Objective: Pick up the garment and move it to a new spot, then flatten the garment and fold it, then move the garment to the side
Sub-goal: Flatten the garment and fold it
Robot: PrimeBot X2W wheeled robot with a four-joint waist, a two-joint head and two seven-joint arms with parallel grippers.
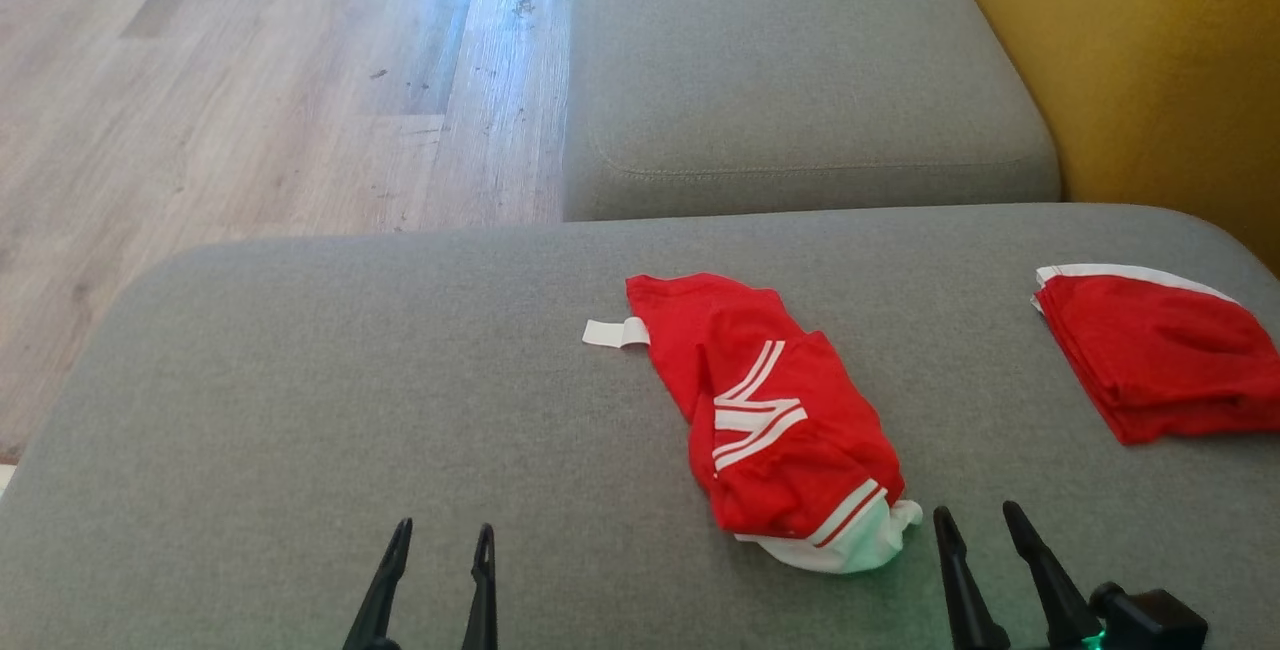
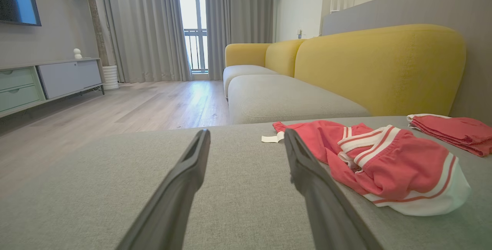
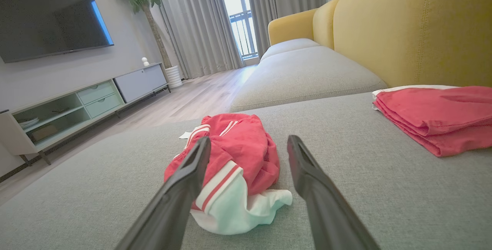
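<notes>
A crumpled red garment (image 1: 770, 410) with white stripes and a white hem lies on the grey sofa cushion (image 1: 300, 410), right of centre; a small white tag sticks out at its far left end. It also appears as the garment (image 2: 380, 161) in the left wrist view and the garment (image 3: 238, 157) in the right wrist view. My left gripper (image 1: 441, 534) hovers open near the cushion's front edge, well left of the garment. My right gripper (image 1: 979, 514) is open just right of the garment's white hem, touching nothing.
A second red garment (image 1: 1150, 350), folded with a white edge, lies at the cushion's far right. Beyond are another grey seat cushion (image 1: 800, 80), the yellow sofa back (image 1: 1150, 60) and wooden floor (image 1: 250, 80) to the left. A TV cabinet (image 3: 84, 100) stands across the room.
</notes>
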